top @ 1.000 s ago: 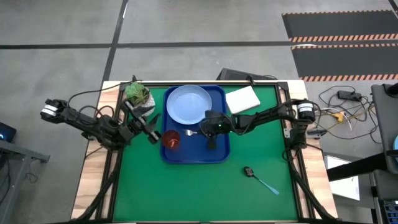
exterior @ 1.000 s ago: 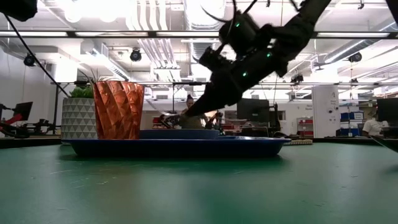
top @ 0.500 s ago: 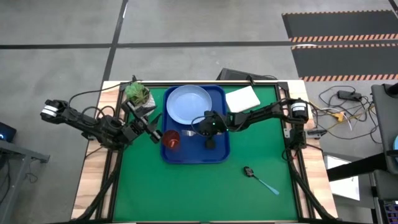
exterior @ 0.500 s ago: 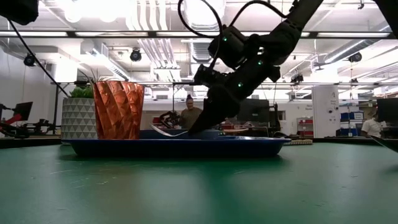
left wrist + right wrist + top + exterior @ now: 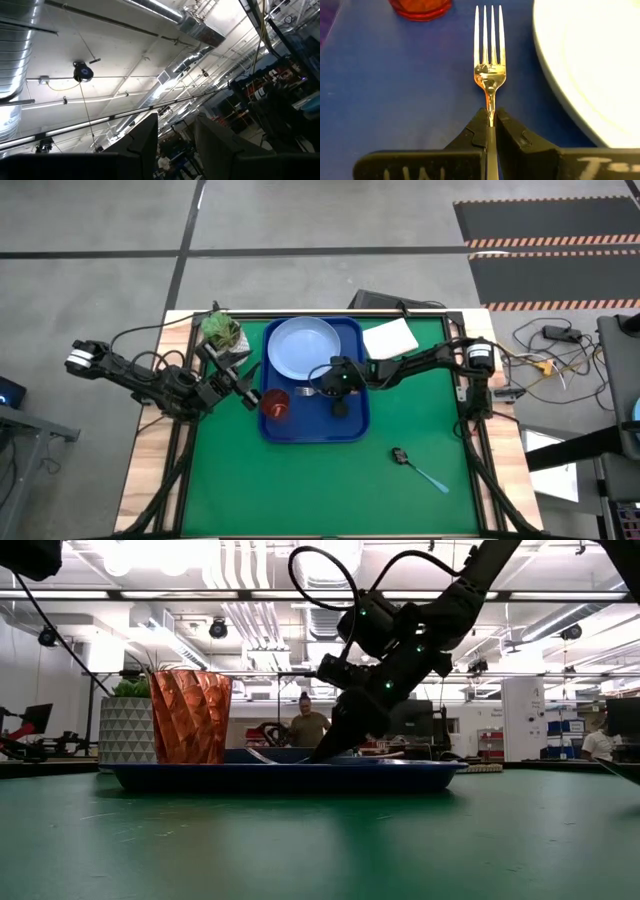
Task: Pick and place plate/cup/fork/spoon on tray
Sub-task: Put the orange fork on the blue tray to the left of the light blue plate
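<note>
- The right hand is clamped on the fork, low over bare tray floor, in the gap between the cup and the plate.
- The fork's handle is hidden between the fingers (white lettering on them is cut off).
- The spoon lies on open bench.
- The left hand waits beside the tray's edge; its grip cannot be told.

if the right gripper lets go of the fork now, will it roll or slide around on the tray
Probably not roll: the fork looks flat and thin, pinched at its handle by the right gripper. It looks rigid and light. It may slide a little, since the tray floor looks smooth. The plate and cup sit close beside it.
</note>
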Controlling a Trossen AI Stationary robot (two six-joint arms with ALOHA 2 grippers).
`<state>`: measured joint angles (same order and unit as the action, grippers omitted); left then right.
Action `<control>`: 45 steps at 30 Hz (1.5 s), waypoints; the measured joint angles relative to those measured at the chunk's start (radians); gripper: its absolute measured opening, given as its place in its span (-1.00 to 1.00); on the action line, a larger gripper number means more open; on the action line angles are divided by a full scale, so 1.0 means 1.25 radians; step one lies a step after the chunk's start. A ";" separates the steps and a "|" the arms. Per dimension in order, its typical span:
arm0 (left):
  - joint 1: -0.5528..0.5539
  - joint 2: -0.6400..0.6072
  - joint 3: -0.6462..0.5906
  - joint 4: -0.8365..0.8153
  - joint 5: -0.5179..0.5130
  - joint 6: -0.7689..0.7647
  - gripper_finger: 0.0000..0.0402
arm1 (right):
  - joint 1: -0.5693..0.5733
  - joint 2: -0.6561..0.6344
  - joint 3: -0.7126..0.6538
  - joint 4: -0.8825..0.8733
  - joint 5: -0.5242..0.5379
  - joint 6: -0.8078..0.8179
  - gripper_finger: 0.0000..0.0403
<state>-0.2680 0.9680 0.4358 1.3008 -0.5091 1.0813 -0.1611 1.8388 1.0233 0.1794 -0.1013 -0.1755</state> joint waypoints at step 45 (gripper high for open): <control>0.000 0.000 -0.003 -0.001 -0.001 0.000 -0.46 | -0.006 -0.139 0.000 -0.313 -0.020 -0.021 -0.80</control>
<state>-0.2676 0.9680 0.4316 1.2995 -0.5106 1.0813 -0.1680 1.6655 1.0229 -0.2119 -0.1258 -0.2015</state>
